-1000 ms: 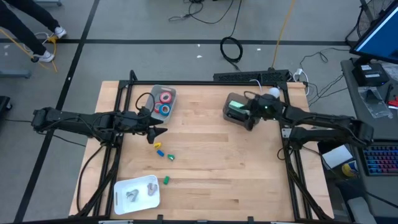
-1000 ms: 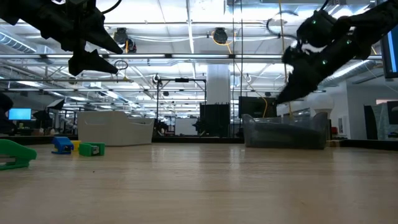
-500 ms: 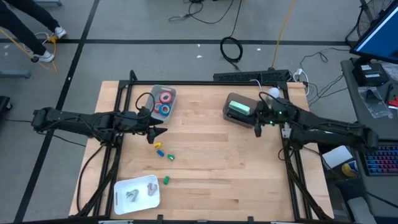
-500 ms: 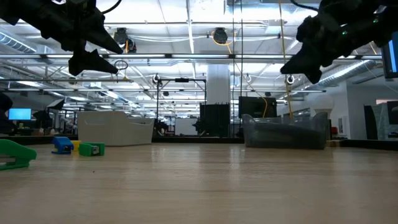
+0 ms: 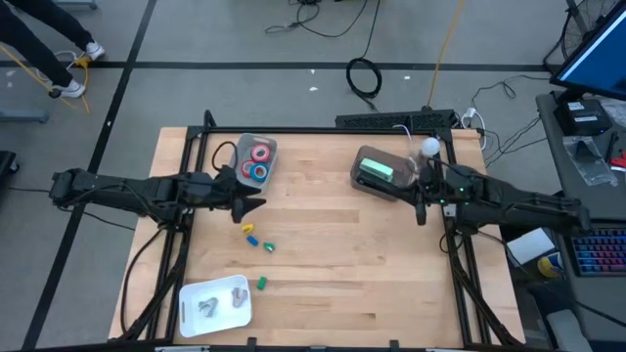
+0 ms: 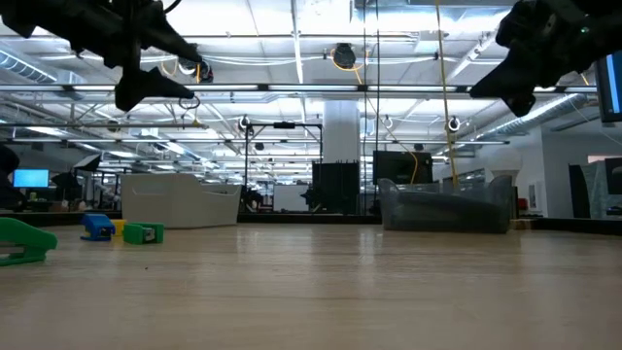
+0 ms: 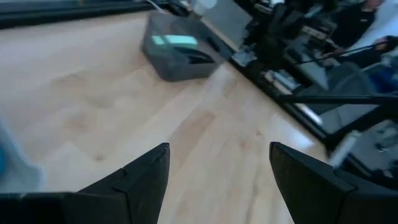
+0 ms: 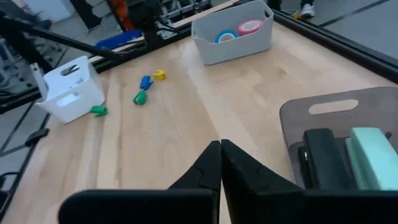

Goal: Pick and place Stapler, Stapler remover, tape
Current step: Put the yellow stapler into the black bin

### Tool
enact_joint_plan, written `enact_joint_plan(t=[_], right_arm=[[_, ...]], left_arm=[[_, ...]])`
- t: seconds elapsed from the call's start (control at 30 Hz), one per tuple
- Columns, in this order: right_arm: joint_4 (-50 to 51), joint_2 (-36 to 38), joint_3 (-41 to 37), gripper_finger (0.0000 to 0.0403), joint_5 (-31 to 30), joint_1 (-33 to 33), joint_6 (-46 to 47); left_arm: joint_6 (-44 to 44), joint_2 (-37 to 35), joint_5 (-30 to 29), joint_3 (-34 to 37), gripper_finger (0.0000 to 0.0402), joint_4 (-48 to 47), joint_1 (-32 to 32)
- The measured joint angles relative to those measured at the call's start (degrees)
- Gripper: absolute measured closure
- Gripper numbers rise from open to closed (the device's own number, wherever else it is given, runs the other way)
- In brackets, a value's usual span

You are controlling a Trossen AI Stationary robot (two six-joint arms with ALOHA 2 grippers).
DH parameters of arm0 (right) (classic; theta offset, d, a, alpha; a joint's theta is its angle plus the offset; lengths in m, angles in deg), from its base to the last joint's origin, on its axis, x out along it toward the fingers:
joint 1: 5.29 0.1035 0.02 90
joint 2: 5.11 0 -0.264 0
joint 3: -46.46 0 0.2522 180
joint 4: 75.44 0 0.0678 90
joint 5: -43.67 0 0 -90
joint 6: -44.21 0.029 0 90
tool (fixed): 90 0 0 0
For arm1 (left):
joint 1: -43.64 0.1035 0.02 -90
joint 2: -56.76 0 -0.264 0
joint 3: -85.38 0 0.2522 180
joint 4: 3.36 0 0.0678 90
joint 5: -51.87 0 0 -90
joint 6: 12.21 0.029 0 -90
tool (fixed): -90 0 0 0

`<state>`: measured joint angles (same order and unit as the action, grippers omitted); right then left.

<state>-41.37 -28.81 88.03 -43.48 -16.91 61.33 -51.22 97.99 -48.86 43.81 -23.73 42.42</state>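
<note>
A green stapler [image 5: 373, 170] lies in a grey bin [image 5: 360, 182] at the far right, with a black one [image 8: 322, 163] beside it. Red and blue tape rolls [image 5: 259, 161] sit in a light grey bin [image 5: 269, 147] at the far left. Small yellow, blue and green pieces [image 5: 251, 236] lie loose on the table; the nearest green one [image 6: 23, 241] is pronged like a stapler remover. My right gripper [image 5: 421, 209] [image 8: 219, 163] hangs shut and empty above the table beside the grey bin. My left gripper [image 5: 258, 203] [image 7: 217, 177] hovers open and empty by the light grey bin.
A white bin [image 5: 191, 293] at the near left holds two pale grey pieces [image 5: 222, 301]. Bare wood [image 5: 342, 264] spans the middle and near right. Black frame rails [image 5: 460, 264] run along the table's sides.
My right gripper has drawn back from over the grey bin toward the table's right edge and has risen, carrying nothing. The green stapler has stayed in the bin.
</note>
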Motion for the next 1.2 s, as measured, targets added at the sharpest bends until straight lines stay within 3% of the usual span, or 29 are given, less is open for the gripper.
enact_joint_plan(t=[0.27,0.77,1.03,1.2], right_arm=[[5.1,7.1,0.0,0.0402,-0.1,0.5,-1.4],[9.4,16.3,-1.9,0.0403,-3.1,0.5,-1.3],[0.8,20.1,-9.5,0.0403,-3.1,0.5,2.4],[-2.2,20.9,-12.4,0.0403,-3.1,0.5,3.2]], left_arm=[[-3.0,0.1,12.3,0.0,0.0123,0.6,-1.2],[-11.2,12.3,13.5,-0.7,0.0123,-16.9,-4.3],[-11.0,19.9,6.6,-7.3,0.0123,-38.1,-3.8],[-8.9,23.6,6.3,-8.5,0.0123,-40.2,-2.4]])
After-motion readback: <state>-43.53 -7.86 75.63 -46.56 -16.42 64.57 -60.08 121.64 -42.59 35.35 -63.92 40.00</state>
